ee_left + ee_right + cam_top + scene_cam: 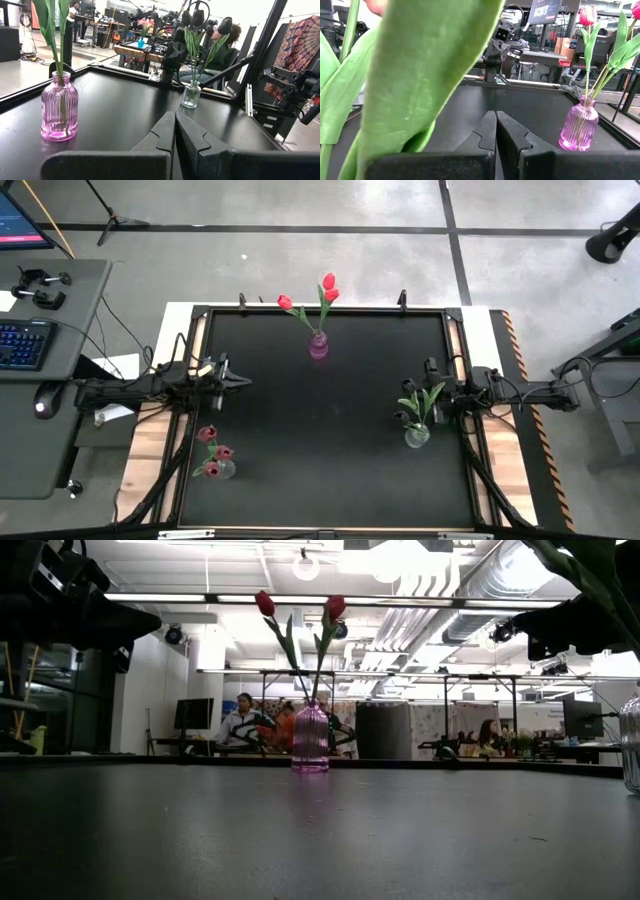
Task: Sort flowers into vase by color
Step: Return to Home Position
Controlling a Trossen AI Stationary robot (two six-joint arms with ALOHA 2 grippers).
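Observation:
Three red tulips (322, 292) stand with their stems in a purple ribbed vase (318, 346) near the table's far edge. Three pink tulips (213, 453) sit in a clear vase (224, 470) at the near left. Dark-headed tulips (418, 402) stand in a clear vase (416, 436) at the right. My left gripper (243, 381) hovers shut at the table's left, holding nothing. My right gripper (428, 406) is shut just behind the dark tulips, whose green leaves (425, 75) fill its wrist view.
The black tabletop (330, 450) has a raised frame along its edges. A desk with a keyboard (22, 343) stands left of the table. People sit at benches in the room beyond the far edge (245, 720).

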